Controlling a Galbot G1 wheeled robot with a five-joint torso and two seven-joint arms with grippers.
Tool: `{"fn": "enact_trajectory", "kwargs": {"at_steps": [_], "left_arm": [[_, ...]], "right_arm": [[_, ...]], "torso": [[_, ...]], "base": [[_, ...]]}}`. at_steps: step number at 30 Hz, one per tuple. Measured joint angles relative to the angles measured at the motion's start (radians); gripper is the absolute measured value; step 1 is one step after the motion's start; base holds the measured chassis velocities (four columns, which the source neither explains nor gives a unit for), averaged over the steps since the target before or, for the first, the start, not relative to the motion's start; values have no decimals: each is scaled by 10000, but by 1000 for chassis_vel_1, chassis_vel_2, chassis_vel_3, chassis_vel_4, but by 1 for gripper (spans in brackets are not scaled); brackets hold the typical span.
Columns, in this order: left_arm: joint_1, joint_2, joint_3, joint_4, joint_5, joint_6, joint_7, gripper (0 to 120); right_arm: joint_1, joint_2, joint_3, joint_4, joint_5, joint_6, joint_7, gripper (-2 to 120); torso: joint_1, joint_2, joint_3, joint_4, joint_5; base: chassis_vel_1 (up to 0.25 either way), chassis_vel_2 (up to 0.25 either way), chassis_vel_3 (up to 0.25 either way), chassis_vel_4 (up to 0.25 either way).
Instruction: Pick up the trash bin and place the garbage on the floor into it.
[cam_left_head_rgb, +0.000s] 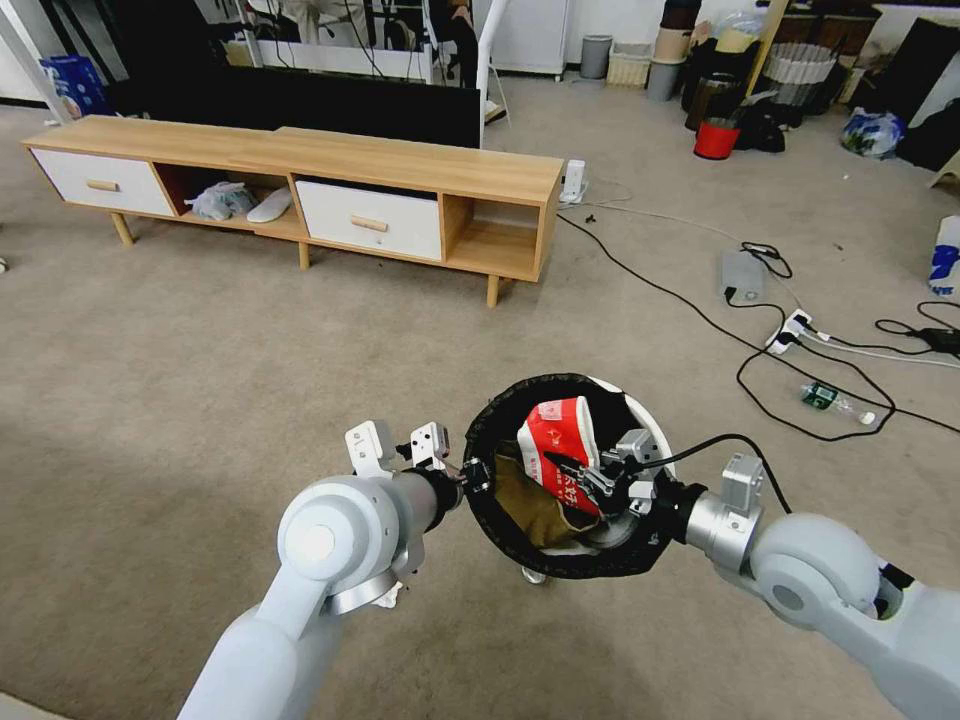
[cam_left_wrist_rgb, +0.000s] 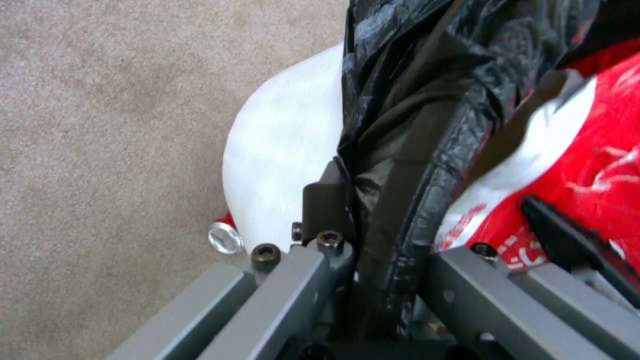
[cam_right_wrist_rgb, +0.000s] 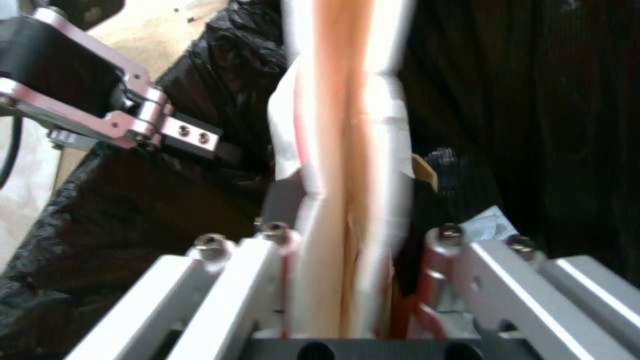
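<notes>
Trash bin (cam_left_head_rgb: 652, 425) held lower centre, off the carpet | left gripper (cam_left_head_rgb: 470, 474) pinching its bagged rim | right gripper (cam_left_head_rgb: 590, 480) inside the mouth, clamped on red-white snack wrapper (cam_left_head_rgb: 556, 428) | advice: lower deep before letting go, keep rim level | bottle (cam_left_head_rgb: 835, 400) right, on floor

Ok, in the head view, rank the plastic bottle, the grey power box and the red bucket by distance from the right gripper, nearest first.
1. Plastic bottle, on the carpet to the right of the right gripper.
2. Grey power box, farther back among the cables.
3. Red bucket, far back.
</notes>
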Motion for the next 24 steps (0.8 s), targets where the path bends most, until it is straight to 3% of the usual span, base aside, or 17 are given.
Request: {"fn": "enact_trajectory", "kwargs": {"at_steps": [2, 10, 24], "left_arm": [[-64, -77, 0, 78, 0, -24, -1, 0], [-89, -164, -17, 182, -1, -66, -53, 0], [32, -257, -284, 178, -38, -142, -170, 0]], "right_arm": [[-12, -33, 45, 83, 6, 9, 2, 39], [-27, -58, 64, 241, 18, 9, -4, 64], [-119, -52, 135, 314, 27, 9, -51, 68]], "torso": [[0, 1, 0, 0, 0], [0, 2, 0, 0, 0], [0, 2, 0, 0, 0]], "base": [[0, 0, 0, 0], [0, 0, 0, 0], [0, 0, 0, 0]]}}
